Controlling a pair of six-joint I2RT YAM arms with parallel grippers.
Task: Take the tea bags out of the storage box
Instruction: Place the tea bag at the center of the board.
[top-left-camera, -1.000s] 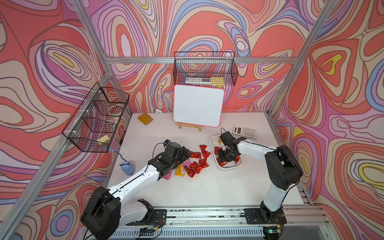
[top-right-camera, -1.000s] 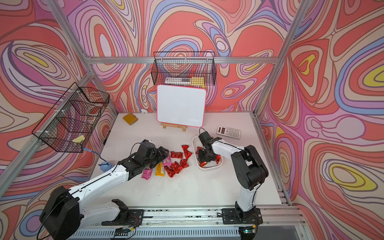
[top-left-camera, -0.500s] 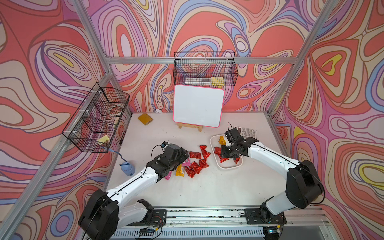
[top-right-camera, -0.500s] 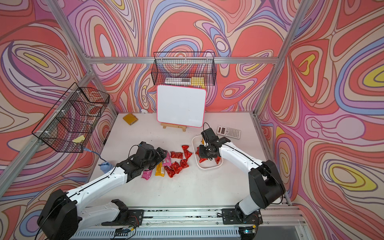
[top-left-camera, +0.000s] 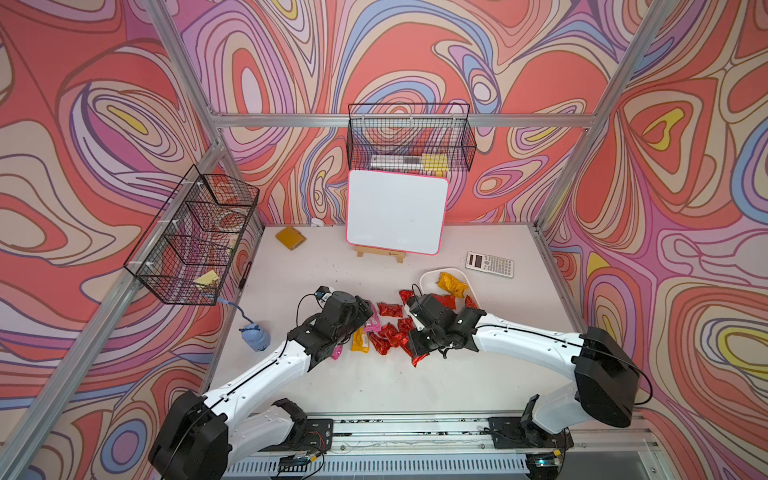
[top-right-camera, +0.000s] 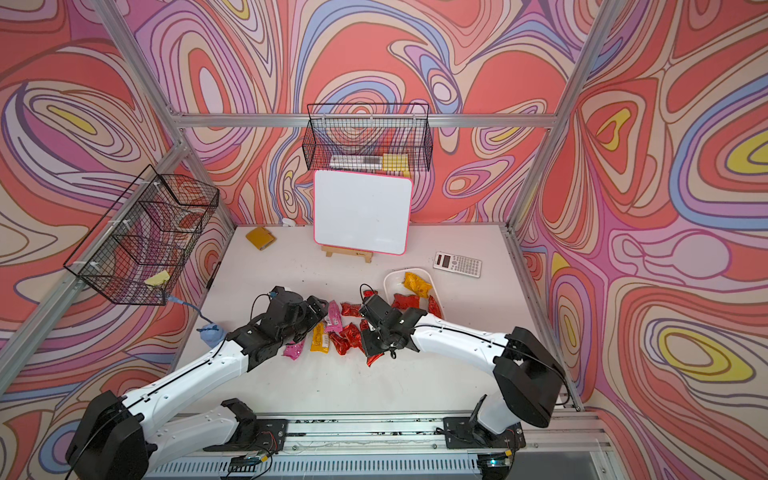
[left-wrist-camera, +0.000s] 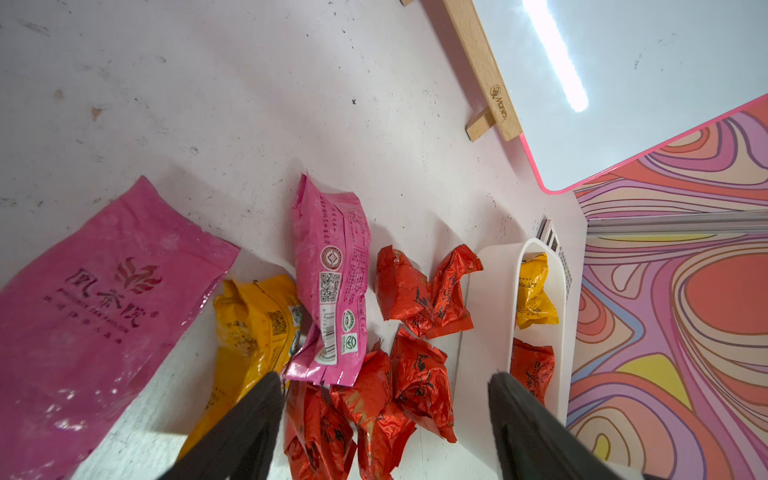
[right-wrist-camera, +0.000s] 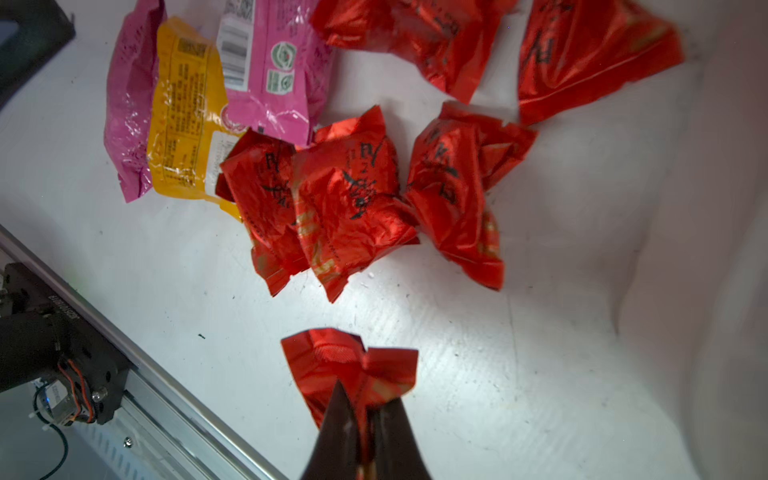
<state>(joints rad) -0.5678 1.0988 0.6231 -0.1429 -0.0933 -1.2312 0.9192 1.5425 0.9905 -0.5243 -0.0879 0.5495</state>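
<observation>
Tea bags (top-left-camera: 388, 332) mostly out on the table (top-left-camera: 374, 386). Right gripper (right-wrist-camera: 365, 399) has its jaws nearly closed, pinching the crinkled edge of one red sachet (right-wrist-camera: 332, 361). In both top views this sachet sits at the near edge of the loose pile; can't tell if its lower end touches the table. Left gripper (left-wrist-camera: 384, 378) has jaws wide apart and holds nothing, poised over the pink and orange sachets at the pile's left end.

Around the jaws: several red sachets bunched together, one orange sachet (left-wrist-camera: 253, 324) beside them, and two pink sachets (left-wrist-camera: 332, 282), one overlapping the orange. Storage box (top-left-camera: 428, 278) is just right of the pile, behind the right gripper. Inside it is an orange-yellow sachet (top-left-camera: 452, 284) at the far end, with red ones (top-left-camera: 446, 300) nearer, partly hidden by the arm.

Further back are a calculator (top-left-camera: 489, 264) just beyond the box and a whiteboard (top-left-camera: 397, 212) on its wooden easel.
</observation>
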